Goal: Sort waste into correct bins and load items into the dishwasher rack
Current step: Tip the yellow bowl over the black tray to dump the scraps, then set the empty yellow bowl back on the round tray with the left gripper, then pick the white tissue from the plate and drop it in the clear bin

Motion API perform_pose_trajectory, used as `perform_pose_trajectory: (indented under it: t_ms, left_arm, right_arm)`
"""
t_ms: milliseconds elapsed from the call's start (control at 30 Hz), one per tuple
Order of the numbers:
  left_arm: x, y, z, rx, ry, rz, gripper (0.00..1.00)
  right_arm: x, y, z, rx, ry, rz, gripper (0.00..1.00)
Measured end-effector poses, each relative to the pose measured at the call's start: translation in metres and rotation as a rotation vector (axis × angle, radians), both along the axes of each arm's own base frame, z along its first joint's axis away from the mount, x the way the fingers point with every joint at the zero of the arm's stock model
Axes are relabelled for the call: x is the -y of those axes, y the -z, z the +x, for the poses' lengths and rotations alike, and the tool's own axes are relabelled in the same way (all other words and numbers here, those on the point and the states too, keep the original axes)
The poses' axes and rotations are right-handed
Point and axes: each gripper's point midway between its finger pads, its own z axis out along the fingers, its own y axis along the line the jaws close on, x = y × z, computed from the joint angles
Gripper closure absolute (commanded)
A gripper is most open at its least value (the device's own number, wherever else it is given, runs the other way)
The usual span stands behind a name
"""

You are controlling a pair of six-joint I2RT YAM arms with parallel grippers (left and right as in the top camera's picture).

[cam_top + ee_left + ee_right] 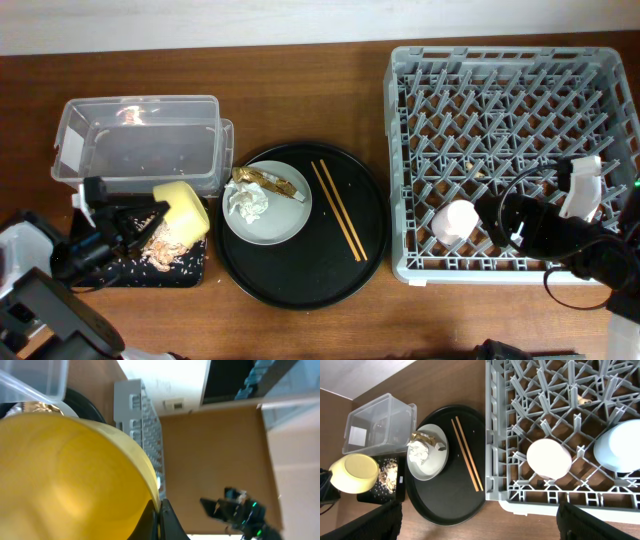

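Brown wooden counter runs under everything, with a pale wall along its far edge. Seen from overhead, the yellow bowl hangs tipped on its side at the left end, just over the shallow black tray. The tan scraps lie below it at 7 o'clock. It is plain, glossy and smooth. I cannot tell which way its mouth faces.

The left claw grips its rim from 9 o'clock, pinched narrow on the wall, so the bowl sticks out from the claw towards 3 o'clock. The clear tub sits just beyond at 12 o'clock.

Next out at 3 o'clock is the round tray. It carries the grey plate with the tissue and wrapper on it. The chopsticks lie beside the plate, their long axis running from 11 to 5 o'clock.

Well apart, also at 3 o'clock, stands the rack, so the bowl's likely route ends on the round tray. A white cup and a blue cup sit mouth down inside the rack. The right claw hovers just beside the white cup, spread wide and holding nothing. That arm is nearer the rack, but the left one has the bowl.
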Motion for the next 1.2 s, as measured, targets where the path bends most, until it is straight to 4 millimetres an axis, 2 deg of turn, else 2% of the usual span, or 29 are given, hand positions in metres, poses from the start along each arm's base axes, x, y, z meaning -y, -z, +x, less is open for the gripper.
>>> perform_pose_trajectory:
  t_ms: [167, 267, 333, 400, 433, 500, 600, 667, 800, 900, 933, 967, 1000, 1033, 1133, 1200]
  left_arm:
    - [0.011, -0.011, -0.004, 0.086, 0.058, 0.097, 1.00]
    - [0.035, -0.014, -0.014, 0.110, 0.166, 0.166, 1.00]
    - [0.062, -0.012, -0.021, 0.123, 0.289, 0.237, 1.00]
    - [0.084, 0.002, -0.027, 0.109, 0.422, 0.369, 1.00]
    - [0.094, 0.016, -0.029, 0.061, 0.486, 0.472, 1.00]
    - [0.116, 0.030, -0.032, -0.006, 0.568, 0.606, 1.00]
    - [0.161, 0.051, -0.046, -0.124, 0.659, 0.827, 1.00]
    - [0.176, 0.061, -0.051, -0.160, 0.664, 0.930, 1.00]
    - [0.222, 0.090, -0.073, -0.135, 0.609, 1.212, 1.00]
    - [0.240, 0.115, -0.085, -0.087, 0.561, 1.309, 0.99]
    - [0.245, 0.123, -0.086, -0.077, 0.551, 1.332, 0.81]
    - [0.248, 0.131, -0.088, -0.079, 0.554, 1.351, 0.57]
    - [0.249, 0.138, -0.089, -0.084, 0.556, 1.375, 0.41]
    - [0.248, 0.142, -0.089, -0.101, 0.546, 1.383, 0.31]
    - [0.231, 0.134, -0.090, -0.148, 0.525, 1.461, 0.17]
    - [0.227, 0.111, -0.070, -0.119, 0.445, 1.497, 0.17]
  right_arm:
    - [0.000, 0.000, -0.001, -0.004, 0.000, 0.002, 0.01]
    - [0.000, 0.000, -0.001, -0.004, 0.000, 0.001, 0.01]
    - [0.000, 0.001, -0.001, -0.005, 0.000, 0.002, 0.01]
    - [-0.001, 0.001, -0.001, -0.007, -0.001, 0.003, 0.02]
    - [0.000, 0.001, -0.001, -0.006, -0.001, 0.002, 0.01]
    - [-0.001, 0.001, -0.001, -0.007, 0.000, 0.003, 0.01]
    - [0.000, 0.001, -0.001, -0.006, -0.001, 0.002, 0.01]
    - [0.000, 0.001, -0.001, -0.008, 0.000, 0.004, 0.01]
    - [0.001, 0.004, 0.002, -0.023, 0.000, 0.010, 0.01]
    - [0.002, 0.006, 0.004, -0.034, -0.001, 0.014, 0.01]
    - [0.002, 0.007, 0.004, -0.040, 0.000, 0.017, 0.01]
    - [0.002, 0.008, 0.004, -0.044, 0.000, 0.019, 0.01]
    - [0.002, 0.008, 0.004, -0.049, 0.000, 0.021, 0.01]
    - [0.002, 0.009, 0.004, -0.051, 0.000, 0.022, 0.02]
    - [0.001, 0.009, 0.003, -0.052, -0.002, 0.021, 0.01]
    - [0.001, 0.009, 0.003, -0.052, -0.003, 0.021, 0.01]
